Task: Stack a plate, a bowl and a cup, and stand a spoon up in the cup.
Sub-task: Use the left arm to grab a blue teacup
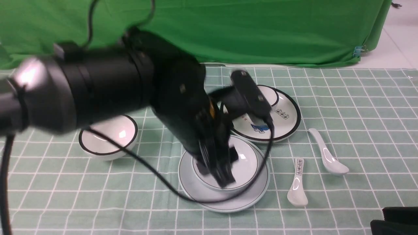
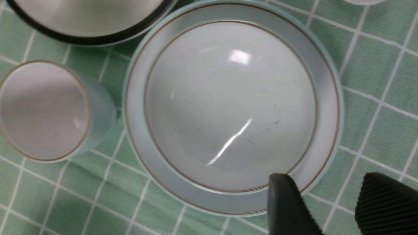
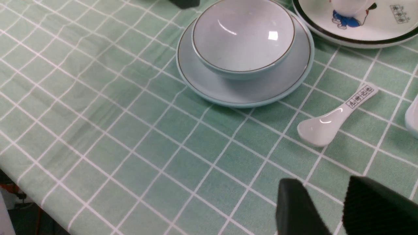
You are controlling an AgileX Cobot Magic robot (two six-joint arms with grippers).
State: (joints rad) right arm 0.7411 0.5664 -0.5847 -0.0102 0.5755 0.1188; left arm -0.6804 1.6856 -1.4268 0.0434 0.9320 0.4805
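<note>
The pale blue bowl [image 1: 246,164] sits in the pale blue plate [image 1: 228,200] at the table's centre front. My left gripper [image 2: 326,186] hangs well above their near edge, open, with only tablecloth between its fingers; one finger overlaps the plate's rim [image 2: 321,81]. The pale blue cup [image 2: 42,111] stands upright beside the plate in the left wrist view; my left arm hides it in the front view. The plain white spoon [image 1: 326,153] lies on the cloth to the right. My right gripper [image 3: 323,189] is open and empty over bare cloth, at the front right.
A picture plate with a black rim [image 1: 285,122] lies behind the stack, with a black-rimmed cup [image 1: 271,94] on it. A black-rimmed bowl [image 1: 109,137] stands at the left. A spoon with printed characters [image 1: 297,182] lies right of the stack. The table's front edge [image 3: 39,202] is close.
</note>
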